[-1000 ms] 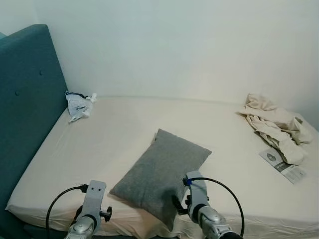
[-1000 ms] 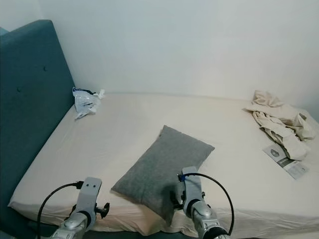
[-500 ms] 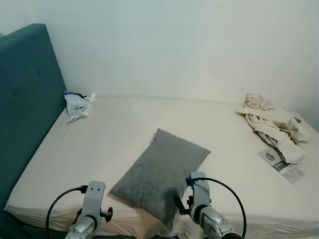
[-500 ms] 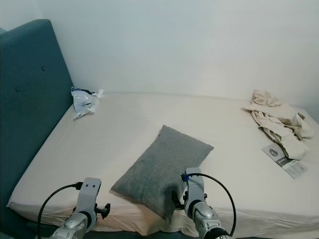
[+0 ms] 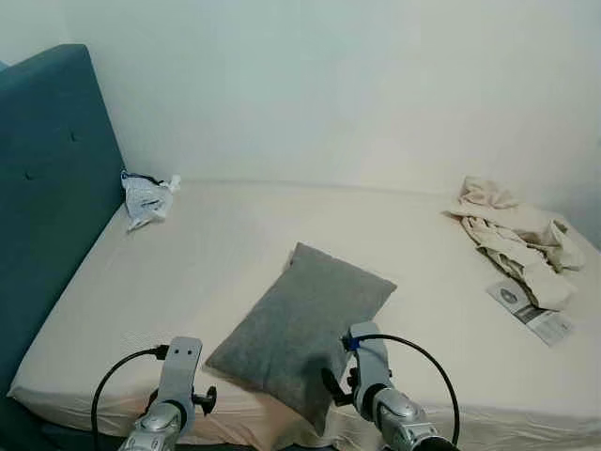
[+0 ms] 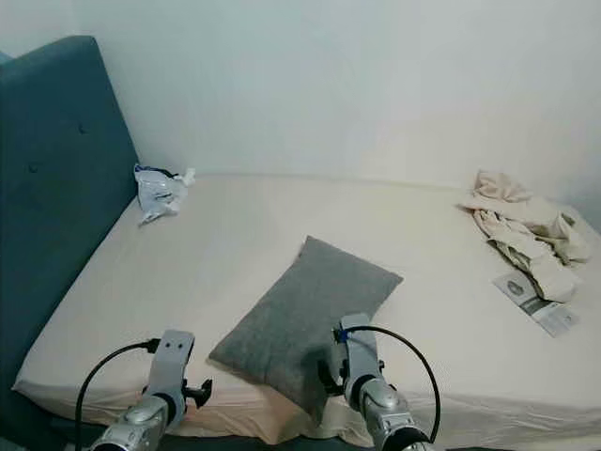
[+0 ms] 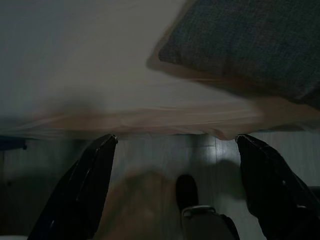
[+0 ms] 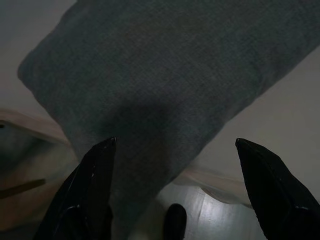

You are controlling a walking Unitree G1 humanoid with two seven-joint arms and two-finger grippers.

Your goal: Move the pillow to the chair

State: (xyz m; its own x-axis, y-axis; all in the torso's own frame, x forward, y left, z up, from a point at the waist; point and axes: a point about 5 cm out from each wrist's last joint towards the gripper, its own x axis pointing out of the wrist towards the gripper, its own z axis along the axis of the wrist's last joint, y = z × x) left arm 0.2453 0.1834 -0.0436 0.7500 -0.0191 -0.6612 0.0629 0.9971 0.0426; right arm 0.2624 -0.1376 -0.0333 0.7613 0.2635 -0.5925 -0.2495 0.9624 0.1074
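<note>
Pillow (image 5: 302,331) hasn't budged from a second ago — lying flat on the bed (image 5: 225,235), near its front edge. Right hand (image 8: 172,150) has crept slightly closer over the pillow's near corner, fingers wide apart. Left hand (image 7: 175,150), just beside the pillow's left corner, is spread too. Grab looks imminent — nothing's lifted yet.

Left wrist view, dim. Left gripper (image 7: 175,145) jaws spread wide, both black fingers (image 7: 82,192) over the bed's near edge. Cream sheet (image 7: 75,65) on the bed, wrinkled along its hem. Grey pillow (image 7: 250,45) lies on the sheet, one corner near the edge. Grey floor (image 7: 210,160) below; blurred tan shape (image 7: 137,200) between the fingers, unidentifiable.
</note>
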